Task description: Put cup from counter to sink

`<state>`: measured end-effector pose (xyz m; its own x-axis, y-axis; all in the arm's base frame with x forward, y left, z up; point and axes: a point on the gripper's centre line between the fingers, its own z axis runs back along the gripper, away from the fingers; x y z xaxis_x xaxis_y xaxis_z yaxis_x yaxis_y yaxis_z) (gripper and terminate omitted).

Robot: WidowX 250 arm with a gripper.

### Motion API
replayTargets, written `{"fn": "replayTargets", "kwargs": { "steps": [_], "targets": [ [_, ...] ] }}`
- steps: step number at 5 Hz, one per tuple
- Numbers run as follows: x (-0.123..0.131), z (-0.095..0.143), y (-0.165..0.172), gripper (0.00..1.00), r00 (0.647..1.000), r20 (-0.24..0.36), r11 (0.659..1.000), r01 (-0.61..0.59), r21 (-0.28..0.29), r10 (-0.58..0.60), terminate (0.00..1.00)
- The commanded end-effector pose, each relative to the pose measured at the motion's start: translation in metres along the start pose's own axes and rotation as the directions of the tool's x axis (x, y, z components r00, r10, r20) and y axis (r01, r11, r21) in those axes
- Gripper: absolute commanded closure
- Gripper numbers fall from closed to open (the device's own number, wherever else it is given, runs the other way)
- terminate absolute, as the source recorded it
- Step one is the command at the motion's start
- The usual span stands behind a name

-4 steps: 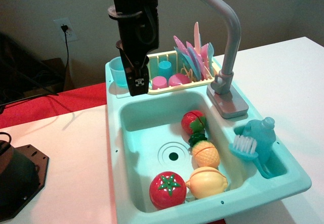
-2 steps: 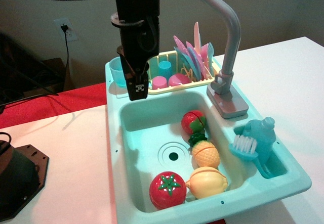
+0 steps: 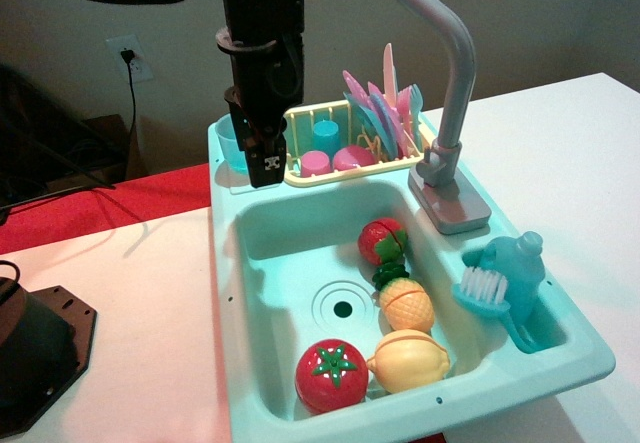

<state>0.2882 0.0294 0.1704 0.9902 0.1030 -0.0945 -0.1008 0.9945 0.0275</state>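
— Hand (image 3: 264,168) hangs over the back-left corner of the toy sink unit, black fingers pointing down at the counter (image 3: 228,181). Where's the cup (image 3: 229,143)?

— Right there on that corner ledge, upright, pale teal and translucent. It sits just to the left of the hand, partly tucked behind the fingers, so only its left side shows.

— Is the hand gripping it?

— Can't tell. The fingers overlap from this angle and the gap between them doesn't show; whether a fingertip touches the cup is also unclear.

— And the sink (image 3: 290,263)?

— Basin sits in front of the hand, with a strawberry (image 3: 383,240), a pineapple (image 3: 406,305), a lemon (image 3: 410,361) and a tomato (image 3: 330,375) lying around the drain (image 3: 342,309). Grey faucet (image 3: 440,73) arches over from the right.

— Anything else hard to read?

— Yellow dish rack (image 3: 345,138) behind the basin holds pink cups, a darker blue cup and a fan of cutlery, crowded together. The arm's upper part runs out of the top edge. On the white tabletop (image 3: 130,303), a dark object at the lower left is cut off.
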Motion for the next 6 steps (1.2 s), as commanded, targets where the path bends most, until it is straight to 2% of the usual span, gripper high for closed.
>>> {"fn": "replayTargets", "kwargs": {
  "steps": [1, 3, 4, 6],
  "targets": [
    [0.001, 0.009, 0.022, 0.0, 0.998, 0.041, 0.999, -0.042, 0.008, 0.041, 0.0],
    [0.002, 0.01, 0.047, 0.0, 0.995, 0.039, 0.995, -0.092, 0.025, 0.091, 0.0],
    [0.002, 0.003, 0.056, 0.0, 0.994, 0.024, 0.993, -0.107, 0.042, 0.106, 0.0],
    [0.0, -0.019, 0.05, 0.0, 0.996, -0.003, 0.995, -0.084, 0.06, 0.084, 0.0]
  ]
}}
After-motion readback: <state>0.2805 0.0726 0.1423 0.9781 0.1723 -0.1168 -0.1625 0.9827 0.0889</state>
